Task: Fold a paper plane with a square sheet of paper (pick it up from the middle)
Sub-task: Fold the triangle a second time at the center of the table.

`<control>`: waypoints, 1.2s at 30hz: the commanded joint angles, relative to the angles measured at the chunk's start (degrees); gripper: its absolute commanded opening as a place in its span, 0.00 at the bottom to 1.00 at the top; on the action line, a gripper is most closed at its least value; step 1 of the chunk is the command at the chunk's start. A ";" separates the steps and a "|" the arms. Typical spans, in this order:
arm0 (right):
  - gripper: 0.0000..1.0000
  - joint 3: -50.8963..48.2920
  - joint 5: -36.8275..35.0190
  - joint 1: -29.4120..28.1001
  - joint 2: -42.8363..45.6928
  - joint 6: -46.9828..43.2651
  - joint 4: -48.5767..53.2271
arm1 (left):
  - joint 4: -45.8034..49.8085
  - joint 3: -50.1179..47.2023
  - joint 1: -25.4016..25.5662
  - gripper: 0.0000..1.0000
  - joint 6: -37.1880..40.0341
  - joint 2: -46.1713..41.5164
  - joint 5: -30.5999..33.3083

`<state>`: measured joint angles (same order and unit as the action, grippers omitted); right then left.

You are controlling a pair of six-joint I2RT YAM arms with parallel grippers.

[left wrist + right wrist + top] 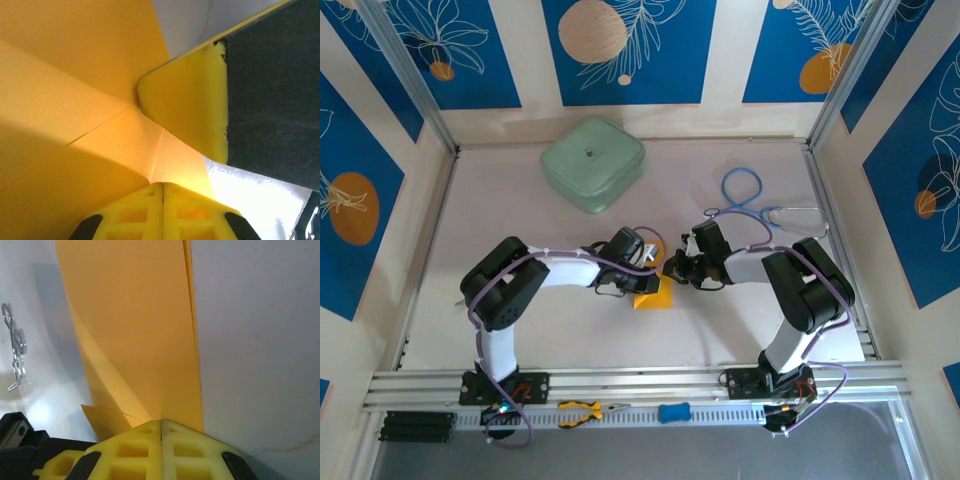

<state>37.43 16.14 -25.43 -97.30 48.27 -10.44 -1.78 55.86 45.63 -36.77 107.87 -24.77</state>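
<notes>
- The sheet of paper lies mid-table between the two grippers. From above most of it is covered by them, so its outline is cut off to a small orange-yellow patch.
- In the left wrist view the paper shows creases that meet just at the fingertips. Its outer edges run out of frame.
- In the right wrist view the paper is a long strip with a doubled edge on one side, and it casts a shadow on the table.
- The left gripper has its yellow fingers pressed together on the paper.
- The right gripper is likewise clamped on the middle of the paper's right edge. One of its fingers touches the sheet beside the left one.
- The white table is bare ahead of the arm bases and to the left.
- A mint-green case sits well apart at the far side, closed, its contents hidden.
- A blue cable loop lies far right.
- Yellow-handled pliers rest on the near rail.
- A small silvery wire piece is too small to identify.
</notes>
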 commanded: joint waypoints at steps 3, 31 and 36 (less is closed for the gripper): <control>0.05 -2.52 -2.64 0.29 -1.14 -0.47 6.58 | 6.53 -2.57 -0.39 0.03 2.24 -1.26 1.22; 0.10 1.72 0.66 0.45 5.59 -3.26 10.12 | 8.28 -8.30 -2.02 0.08 6.63 -17.47 4.96; 0.18 1.28 -2.13 0.29 13.16 -2.99 16.55 | 6.72 -3.42 -3.79 0.08 8.01 -12.64 2.69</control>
<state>37.82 15.55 -25.17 -88.14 46.04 0.03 4.95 50.06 42.87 -31.07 92.64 -21.37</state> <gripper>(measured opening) 0.176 0.081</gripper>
